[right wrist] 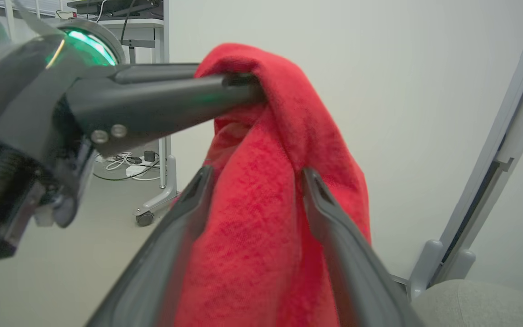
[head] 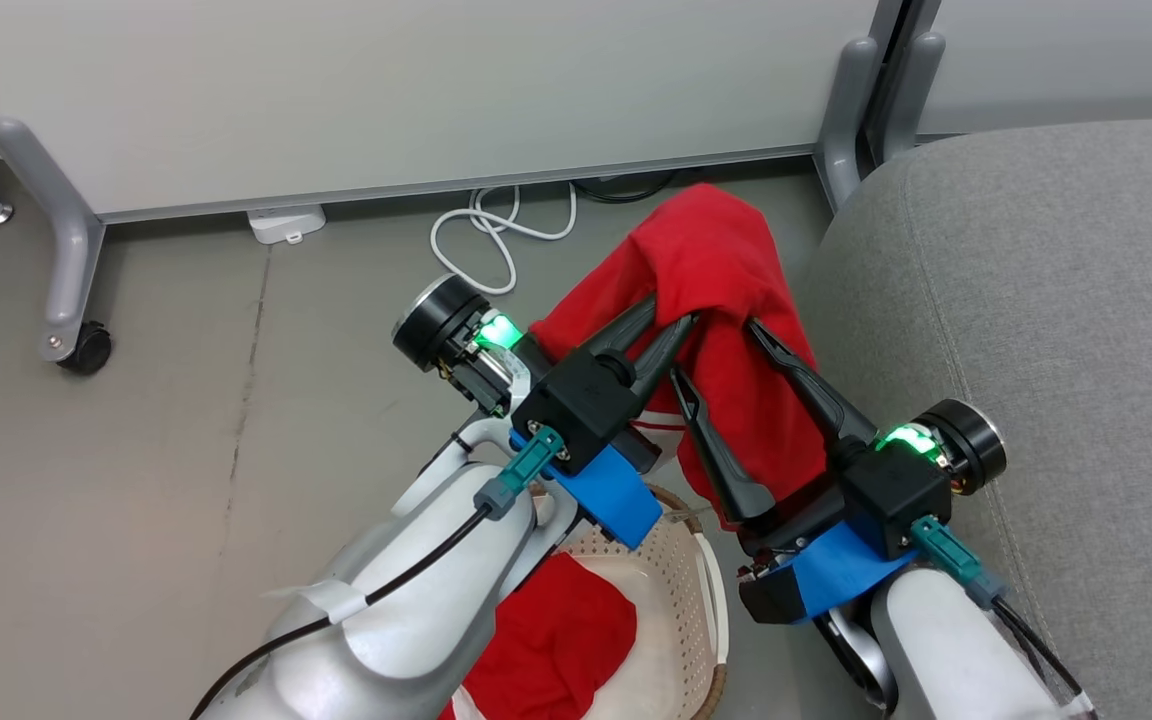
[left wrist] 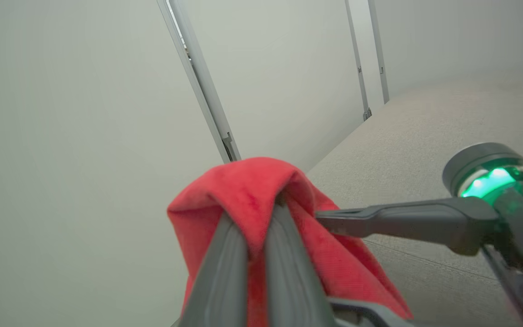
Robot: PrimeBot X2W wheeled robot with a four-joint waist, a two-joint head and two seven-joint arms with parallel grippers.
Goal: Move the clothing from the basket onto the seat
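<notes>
Seat [head: 1036,300]: no clothing on it yet.
Basket [head: 681,610]: second garment [head: 556,640] lies inside, untouched.
Lifted garment [head: 716,260]: held up just beside the seat.
Left gripper [head: 674,318]: pinched tight on its top fold.
Right gripper [head: 714,350]: spread wide, straddling the hanging cloth.

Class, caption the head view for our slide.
The left end effector holds a red garment above the basket, beside the seat.

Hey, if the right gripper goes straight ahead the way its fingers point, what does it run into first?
The red garment: it hangs between the open right gripper's fingers, pinched above by the left gripper. Beyond the cloth, likely that gripper's fingers, though depth is unclear.
</notes>
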